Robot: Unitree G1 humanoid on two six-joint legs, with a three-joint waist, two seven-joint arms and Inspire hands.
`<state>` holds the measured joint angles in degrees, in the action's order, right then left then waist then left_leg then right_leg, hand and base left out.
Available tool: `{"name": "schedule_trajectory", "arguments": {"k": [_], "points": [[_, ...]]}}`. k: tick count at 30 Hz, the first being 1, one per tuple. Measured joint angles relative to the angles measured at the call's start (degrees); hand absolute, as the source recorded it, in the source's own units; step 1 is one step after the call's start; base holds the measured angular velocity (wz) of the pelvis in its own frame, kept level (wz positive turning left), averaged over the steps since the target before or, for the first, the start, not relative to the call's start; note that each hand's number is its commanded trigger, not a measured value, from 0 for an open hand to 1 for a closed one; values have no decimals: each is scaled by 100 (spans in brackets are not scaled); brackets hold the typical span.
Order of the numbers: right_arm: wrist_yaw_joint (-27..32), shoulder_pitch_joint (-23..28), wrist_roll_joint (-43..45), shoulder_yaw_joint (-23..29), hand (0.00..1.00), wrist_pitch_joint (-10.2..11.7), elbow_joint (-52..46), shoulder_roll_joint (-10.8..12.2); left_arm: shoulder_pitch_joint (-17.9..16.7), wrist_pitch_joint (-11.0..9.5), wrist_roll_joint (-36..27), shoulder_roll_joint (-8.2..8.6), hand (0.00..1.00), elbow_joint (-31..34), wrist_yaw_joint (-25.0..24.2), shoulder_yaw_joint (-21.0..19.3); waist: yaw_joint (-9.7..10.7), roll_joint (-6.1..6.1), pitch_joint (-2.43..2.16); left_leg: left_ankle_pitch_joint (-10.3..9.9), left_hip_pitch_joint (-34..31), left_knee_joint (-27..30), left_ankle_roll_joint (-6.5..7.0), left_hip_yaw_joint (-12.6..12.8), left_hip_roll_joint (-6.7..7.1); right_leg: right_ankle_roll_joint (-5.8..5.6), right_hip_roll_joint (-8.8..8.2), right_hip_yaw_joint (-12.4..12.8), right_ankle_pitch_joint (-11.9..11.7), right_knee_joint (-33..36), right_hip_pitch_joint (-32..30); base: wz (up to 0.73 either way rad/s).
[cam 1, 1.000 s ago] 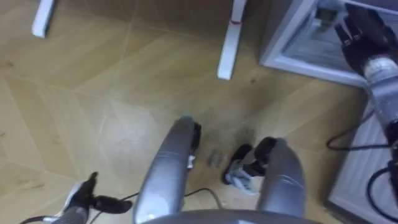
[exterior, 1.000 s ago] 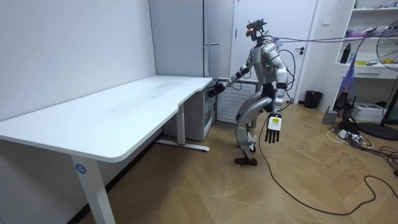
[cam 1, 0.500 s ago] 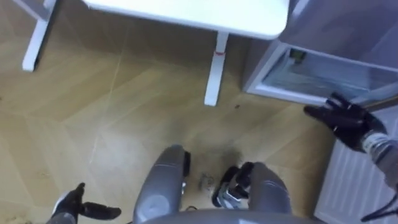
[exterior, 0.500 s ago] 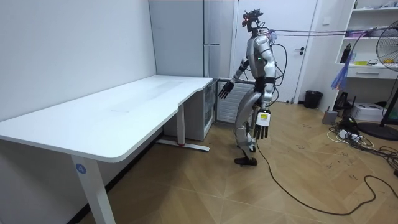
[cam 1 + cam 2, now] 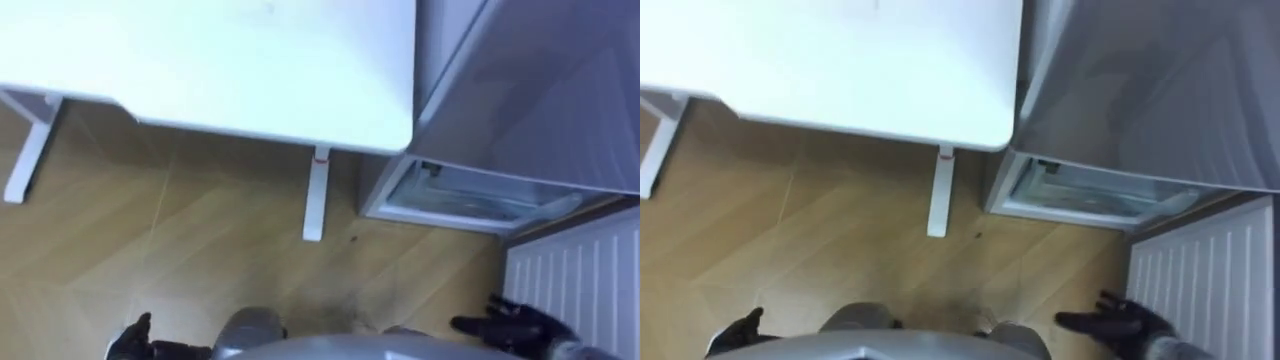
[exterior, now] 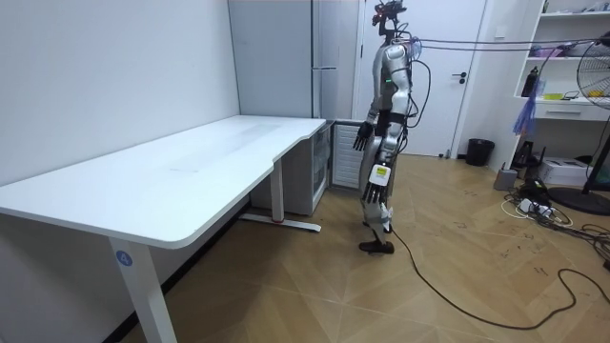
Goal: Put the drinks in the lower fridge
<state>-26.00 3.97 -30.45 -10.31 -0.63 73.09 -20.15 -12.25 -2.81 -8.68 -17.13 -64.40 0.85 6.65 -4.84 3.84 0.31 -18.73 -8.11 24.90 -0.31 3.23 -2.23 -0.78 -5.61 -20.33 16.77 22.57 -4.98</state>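
The tall grey fridge (image 5: 540, 90) stands beside the white table (image 5: 220, 60). Its lower compartment (image 5: 470, 195) is open, showing a pale interior. The compartment's door (image 5: 575, 270), with a white ribbed inner face, swings out at the lower right. My right hand (image 5: 510, 325) hovers low in front of that door with fingers spread, holding nothing. My left hand (image 5: 135, 340) hangs at the lower left over the floor with straight fingers, also holding nothing. In the room view I stand upright facing the fridge (image 6: 324, 57), right hand (image 6: 362, 136) at hip height, left hand (image 6: 378, 186) hanging down.
A white table leg (image 5: 315, 195) stands on the wooden floor (image 5: 200, 230) just left of the fridge. In the room view a door, a small bin (image 6: 479, 151) and shelves with clutter lie behind me at the room view's right.
I have straightened up from a forward bend. My right hand has come back from the open lower compartment and dropped beside the door. The eye view has swung up toward the table.
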Motion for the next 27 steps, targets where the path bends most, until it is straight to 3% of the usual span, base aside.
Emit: {"name": "schedule_trajectory", "arguments": {"k": [4, 7, 12, 21, 27], "points": [[177, 118, 148, 34, 0, 41, 55, 390, 7, 17, 213, 190, 0, -43, 27, -150, 13, -31, 4, 5, 253, -159, -3, 71, -31, -38, 123, 141, -120, -299, 245, -12], [318, 163, 126, 35, 0, 78, 56, 509, 1, 55, 212, 337, 0, -46, 33, -209, 14, -61, 6, 8, 388, -297, -1, 119, -45, -58, 179, 195, -218, -538, 400, -11], [536, 188, 131, 94, 0, 89, 71, 599, -11, 98, 220, 406, 0, 21, 150, -469, 161, -78, 9, 64, 681, -559, 29, 88, 16, -127, 189, 218, -298, -843, 750, 7], [858, 287, -14, 738, 0, 51, 304, 926, -6, 170, 221, 595, 0, -7, 249, -939, 296, -117, 14, 140, 1017, -854, 44, -28, 82, -158, 249, 498, -412, -1218, 1062, 1], [880, 282, -59, 706, 0, 27, 322, 928, 25, 215, 219, 759, 0, 13, 245, -1103, 280, -197, 25, 187, 1223, -1019, 38, -5, 91, -160, 273, 694, -439, -1301, 1180, -6]]}}
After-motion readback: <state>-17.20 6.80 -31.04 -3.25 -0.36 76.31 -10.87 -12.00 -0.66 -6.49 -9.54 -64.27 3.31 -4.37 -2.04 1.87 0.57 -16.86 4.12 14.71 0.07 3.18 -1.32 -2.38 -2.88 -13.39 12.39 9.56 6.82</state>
